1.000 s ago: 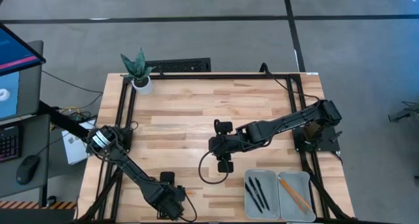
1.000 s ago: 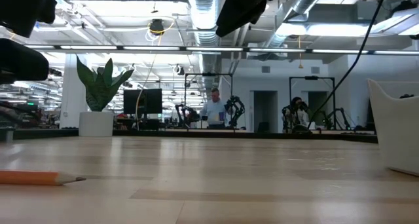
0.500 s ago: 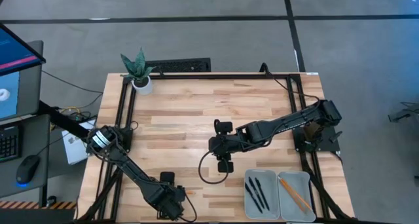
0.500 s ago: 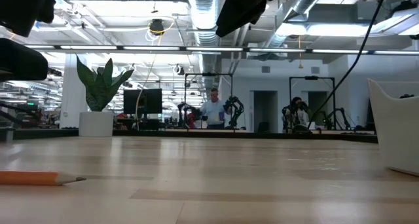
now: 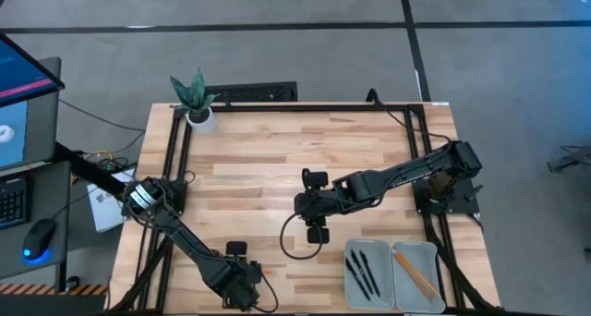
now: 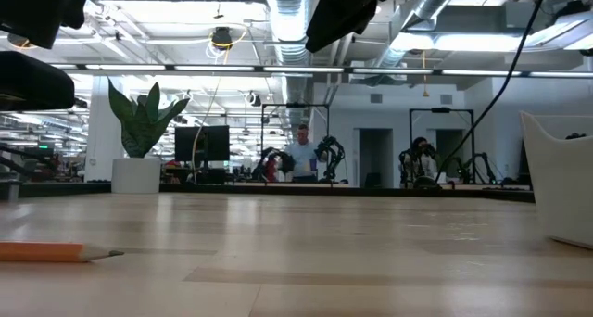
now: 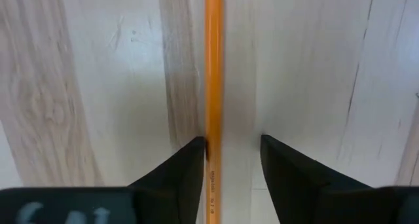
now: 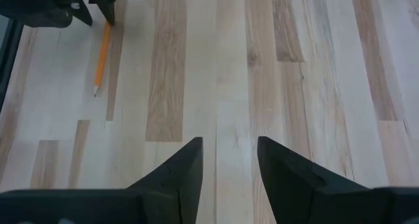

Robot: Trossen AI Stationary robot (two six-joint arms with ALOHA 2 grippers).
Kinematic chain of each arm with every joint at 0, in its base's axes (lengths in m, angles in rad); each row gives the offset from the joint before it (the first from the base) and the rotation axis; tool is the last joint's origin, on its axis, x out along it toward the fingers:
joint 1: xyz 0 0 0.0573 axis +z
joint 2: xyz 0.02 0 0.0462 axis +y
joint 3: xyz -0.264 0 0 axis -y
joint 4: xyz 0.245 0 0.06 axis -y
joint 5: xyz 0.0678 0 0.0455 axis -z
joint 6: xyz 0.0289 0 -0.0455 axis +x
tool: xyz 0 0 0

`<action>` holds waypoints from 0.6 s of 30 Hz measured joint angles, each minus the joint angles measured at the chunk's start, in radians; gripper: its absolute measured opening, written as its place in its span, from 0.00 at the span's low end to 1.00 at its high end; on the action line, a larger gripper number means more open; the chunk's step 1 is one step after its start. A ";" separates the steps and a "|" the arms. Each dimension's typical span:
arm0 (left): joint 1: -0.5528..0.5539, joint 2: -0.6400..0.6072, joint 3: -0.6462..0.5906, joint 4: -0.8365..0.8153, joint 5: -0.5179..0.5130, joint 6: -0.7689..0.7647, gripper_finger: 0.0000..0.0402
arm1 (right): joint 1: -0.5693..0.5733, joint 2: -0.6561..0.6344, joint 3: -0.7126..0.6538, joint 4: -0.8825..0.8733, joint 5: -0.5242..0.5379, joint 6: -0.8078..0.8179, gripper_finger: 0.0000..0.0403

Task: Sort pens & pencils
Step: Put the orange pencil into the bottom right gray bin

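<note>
One orange pencil [image 7: 213, 80] lies flat on the wood near the table's near edge; the low view shows its sharpened tip [image 6: 113, 254]. My left gripper [image 7: 234, 142] is open above it, one finger on each side, and the pencil runs along the gap close to one finger. My right gripper [image 8: 229, 142] is open over the table's middle [image 5: 317, 231], holding nothing. Three black pens [image 5: 363, 273] lie in the left white tray. More orange pencils [image 5: 416, 273] lie in the right tray. My left gripper comes at the pencil from above, fingers pointing down and astride it near one end. One fingertip [image 7: 200, 149] stands right against the pencil's side; whether it touches cannot be told. The pencil lies flat on the table.
Two white trays [image 5: 392, 249] sit side by side at the table's near right corner. A potted plant [image 5: 196, 102] stands at the far left corner. A black frame [image 5: 175, 168] runs along the table's edges. People and other robots show far behind in the low view.
</note>
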 joint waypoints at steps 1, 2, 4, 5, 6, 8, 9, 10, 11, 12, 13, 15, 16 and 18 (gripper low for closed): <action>0.000 0.000 0.000 0.000 0.000 -0.004 0.34 | 0.000 0.000 0.000 0.000 0.000 0.000 0.42; 0.000 0.000 0.000 0.000 -0.001 -0.005 0.33 | 0.000 0.000 0.000 0.000 0.000 0.000 0.42; 0.000 0.000 0.000 0.000 -0.001 -0.005 0.32 | 0.000 0.000 0.000 0.000 0.000 0.000 0.41; 0.000 0.000 0.000 0.000 -0.002 -0.005 0.31 | 0.000 0.000 0.000 0.000 0.000 0.000 0.41; 0.000 0.000 0.000 0.000 -0.002 -0.005 0.30 | 0.000 0.000 0.000 0.000 0.000 0.000 0.41; 0.000 0.000 0.000 0.000 -0.003 -0.005 0.29 | 0.000 0.000 0.000 0.000 0.000 0.000 0.41; 0.000 0.000 0.000 0.000 -0.003 -0.005 0.28 | 0.000 0.000 0.000 0.000 0.000 0.000 0.42; 0.000 0.000 0.000 0.000 -0.003 -0.005 0.28 | 0.000 0.000 0.000 0.000 0.000 0.000 0.42; 0.000 0.000 0.000 0.000 -0.004 -0.005 0.27 | 0.000 0.000 0.000 0.000 0.000 0.000 0.42; 0.000 0.000 0.000 0.000 -0.004 -0.005 0.26 | 0.000 0.000 0.000 0.000 0.000 0.000 0.42; 0.000 0.000 0.000 0.001 -0.004 -0.005 0.26 | 0.000 0.000 0.000 0.000 0.000 0.000 0.42; 0.000 0.000 0.000 0.001 -0.004 -0.005 0.24 | 0.000 0.000 0.000 0.000 0.000 0.000 0.42; 0.000 0.000 0.000 0.001 -0.004 -0.005 0.24 | 0.000 0.000 0.000 0.000 0.000 0.000 0.41; 0.000 0.000 0.000 0.001 -0.004 -0.005 0.23 | 0.000 0.000 0.000 0.000 0.000 0.000 0.41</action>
